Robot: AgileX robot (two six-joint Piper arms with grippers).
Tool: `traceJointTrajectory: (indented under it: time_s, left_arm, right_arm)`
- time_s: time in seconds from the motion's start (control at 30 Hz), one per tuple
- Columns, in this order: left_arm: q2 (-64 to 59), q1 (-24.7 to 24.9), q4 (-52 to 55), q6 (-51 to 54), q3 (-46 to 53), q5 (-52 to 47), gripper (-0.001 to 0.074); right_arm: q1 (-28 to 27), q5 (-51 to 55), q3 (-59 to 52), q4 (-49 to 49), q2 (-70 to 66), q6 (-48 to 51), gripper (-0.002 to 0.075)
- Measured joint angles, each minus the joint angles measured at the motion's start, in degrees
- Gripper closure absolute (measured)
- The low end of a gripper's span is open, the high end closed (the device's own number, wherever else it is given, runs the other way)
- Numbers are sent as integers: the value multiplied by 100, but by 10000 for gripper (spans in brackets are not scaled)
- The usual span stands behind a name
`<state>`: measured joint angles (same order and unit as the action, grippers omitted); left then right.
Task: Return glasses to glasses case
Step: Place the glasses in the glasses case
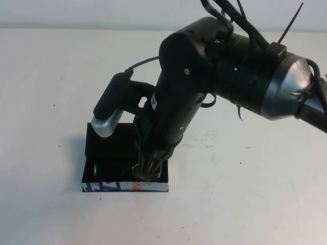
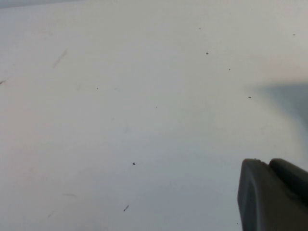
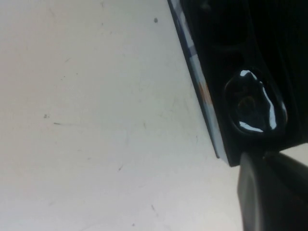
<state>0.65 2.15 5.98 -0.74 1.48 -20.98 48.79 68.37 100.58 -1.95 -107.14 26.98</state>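
The glasses case (image 1: 102,149) lies open on the white table, left of centre, its white printed front edge (image 1: 110,187) towards me. The glasses (image 1: 161,171) lie inside along the front; one shiny lens also shows in the right wrist view (image 3: 255,108), next to the case's edge (image 3: 202,91). My right gripper (image 1: 145,176) reaches down above the case, over the right-hand lens, fingers together. My left gripper (image 2: 267,163) is shut and empty over bare table, out of the high view.
My right arm (image 1: 245,71) stretches from the upper right across the table and hides the case's back and its lid. The white tabletop (image 1: 245,194) surrounds the case on all sides.
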Motion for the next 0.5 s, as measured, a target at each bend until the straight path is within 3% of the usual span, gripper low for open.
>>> traceJointTrajectory:
  time_s: [0.33,0.5]
  left_arm:
    - [0,0,111,-48,0,201,736]
    - [0,0,-971,-1101,0,1050,736]
  right_arm:
    - [0,201,0,-173,0,-6,737]
    - [0,211,0,-315,0,-14,737]
